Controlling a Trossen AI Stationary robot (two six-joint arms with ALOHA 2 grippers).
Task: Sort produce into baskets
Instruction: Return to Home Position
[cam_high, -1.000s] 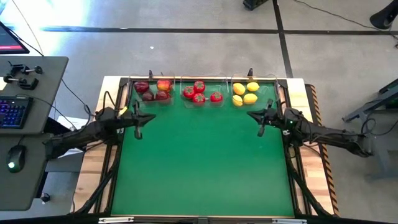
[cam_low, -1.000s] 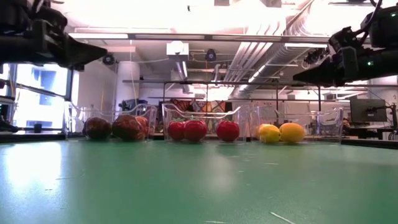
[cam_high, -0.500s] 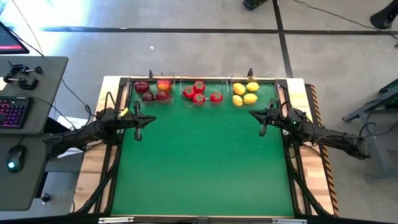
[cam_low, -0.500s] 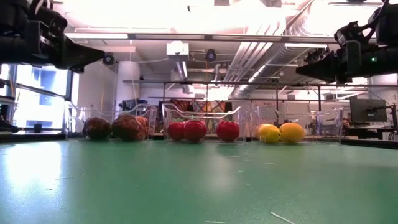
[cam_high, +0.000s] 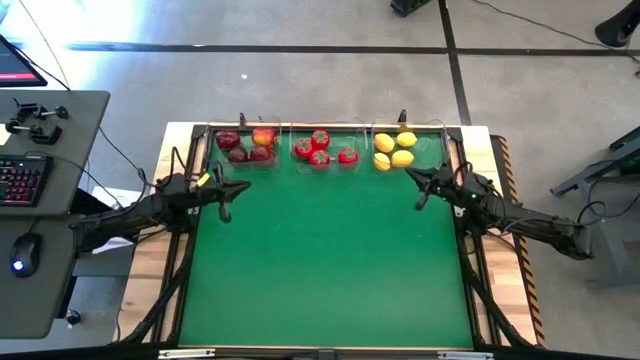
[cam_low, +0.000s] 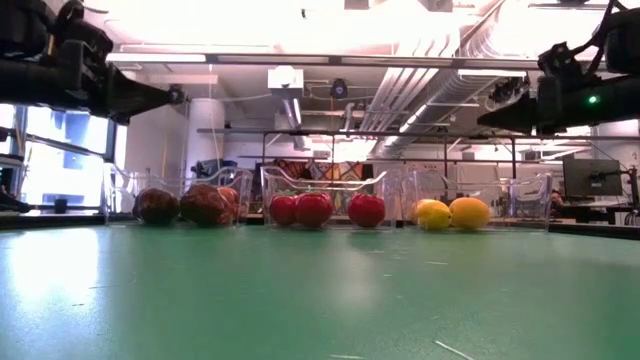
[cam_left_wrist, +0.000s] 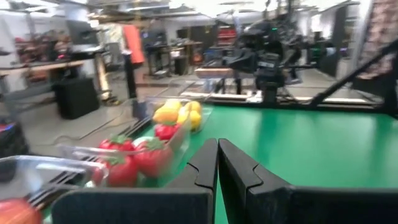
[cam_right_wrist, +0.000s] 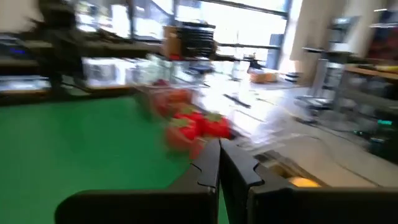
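The sorting looks complete: the dark and red-orange apples (cam_high: 245, 147) sit in the left bin (cam_low: 118, 195), the green-topped tomatoes (cam_high: 322, 150) in the middle bin (cam_low: 335, 182), and the lemons (cam_high: 393, 152) in the right bin (cam_low: 515, 205); all three bins stand in a row along the far edge of the bench (cam_high: 150, 270); no fruit lies on the green mat (cam_high: 330, 270). The left claw (cam_high: 224, 200) hangs over the mat near the left edge, just on the near side of the apple bin, its fingers pressed together on nothing; the right claw (cam_high: 420, 195) mirrors it by the right edge, likewise pinched and empty. Homing well means drawing each arm back toward its own side while keeping height; both seem to ride above the bin rims, though the level view cannot settle the clearance. The mat's middle and near edge offer open room; only the bins at the far edge stand close.
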